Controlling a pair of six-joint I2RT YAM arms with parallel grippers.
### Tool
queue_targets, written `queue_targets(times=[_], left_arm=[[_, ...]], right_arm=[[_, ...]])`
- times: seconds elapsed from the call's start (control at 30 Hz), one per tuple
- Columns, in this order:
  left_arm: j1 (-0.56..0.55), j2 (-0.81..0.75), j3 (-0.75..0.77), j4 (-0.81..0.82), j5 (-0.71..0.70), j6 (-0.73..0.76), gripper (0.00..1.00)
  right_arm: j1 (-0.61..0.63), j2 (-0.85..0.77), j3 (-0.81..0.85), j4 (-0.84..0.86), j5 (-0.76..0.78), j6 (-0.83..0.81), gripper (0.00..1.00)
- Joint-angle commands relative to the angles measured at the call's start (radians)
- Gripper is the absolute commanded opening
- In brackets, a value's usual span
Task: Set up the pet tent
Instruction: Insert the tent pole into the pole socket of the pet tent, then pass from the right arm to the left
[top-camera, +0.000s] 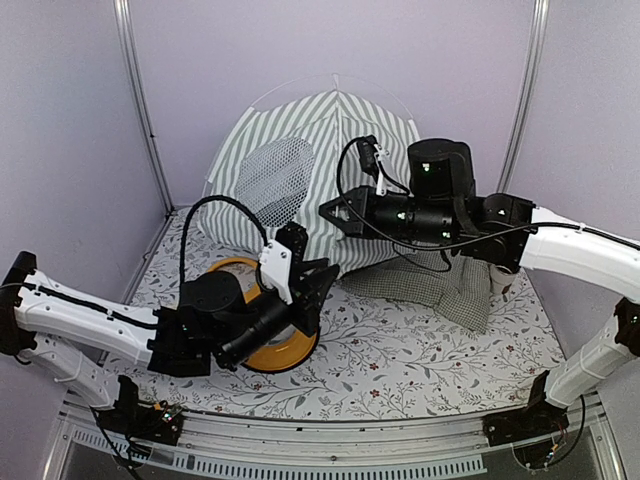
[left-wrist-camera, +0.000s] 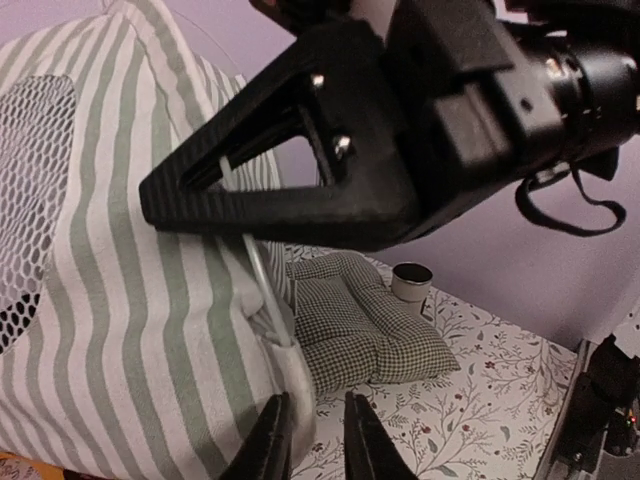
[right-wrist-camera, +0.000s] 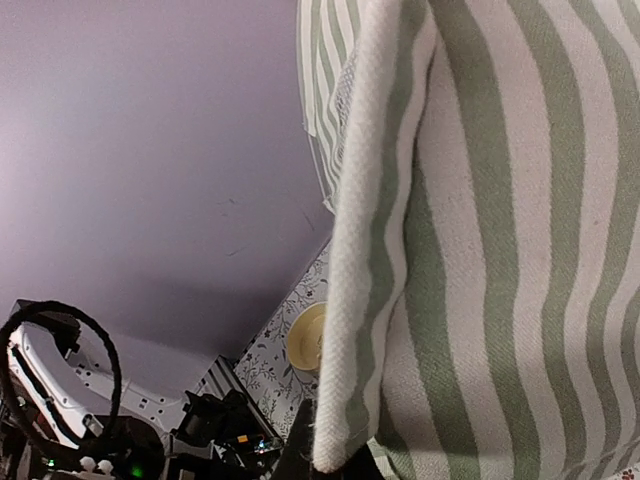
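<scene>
With the pet tent (top-camera: 300, 150) standing at the far side of the worktop (top-camera: 400, 350), the right gripper (top-camera: 328, 212), clamped on its front seam, should hold high and steady while the left gripper (left-wrist-camera: 315, 440), slightly parted at the lower hem, backs off without dragging fabric.

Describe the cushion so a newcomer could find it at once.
Start at the striped pet tent standing at the back of the floral-print table. At its right foot lies the cushion. It is flat, padded and green-checked, unlike the striped tent and the small cup beside it.
</scene>
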Motion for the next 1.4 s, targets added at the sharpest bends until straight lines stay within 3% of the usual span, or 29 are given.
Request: queue_targets(times=[0.0,0.23,0.37,0.47,0.57,0.63,0.83,0.97,1.07,1.2,1.37], left_arm=[[0.016,-0.014,0.033,-0.024,0.071,-0.120,0.20],[0.023,-0.090,0.018,-0.153,0.046,-0.219,0.22],[0.113,-0.109,0.116,-0.384,-0.012,-0.377,0.25],[0.219,-0.091,0.203,-0.543,0.072,-0.478,0.26],[0.302,-0.058,0.269,-0.630,0.171,-0.485,0.39],[0.363,-0.027,0.318,-0.677,0.250,-0.484,0.42],[0.500,0.019,0.391,-0.668,0.522,-0.471,0.62],[0.562,0.051,0.436,-0.690,0.603,-0.458,0.70],[0.590,0.072,0.443,-0.674,0.636,-0.467,0.66],[0.610,0.088,0.437,-0.653,0.578,-0.478,0.51],[0.625,0.087,0.442,-0.609,0.518,-0.441,0.51]], right_arm=[[-0.016,-0.022,-0.081,0.048,0.081,-0.036,0.00],[-0.017,-0.031,-0.163,0.075,0.123,-0.087,0.00],[-0.016,-0.007,-0.171,0.114,0.090,-0.136,0.00],[-0.017,0.008,-0.178,0.133,0.066,-0.179,0.00],[-0.016,0.017,-0.203,0.164,0.026,-0.219,0.00],[-0.016,0.024,-0.230,0.185,0.006,-0.243,0.00],[-0.016,0.056,-0.243,0.206,-0.016,-0.305,0.00],[-0.018,0.079,-0.231,0.204,-0.005,-0.316,0.00],[-0.017,0.102,-0.213,0.201,-0.006,-0.321,0.00],[-0.016,0.116,-0.208,0.202,-0.014,-0.338,0.00],[-0.018,0.121,-0.207,0.189,-0.010,-0.364,0.00]])
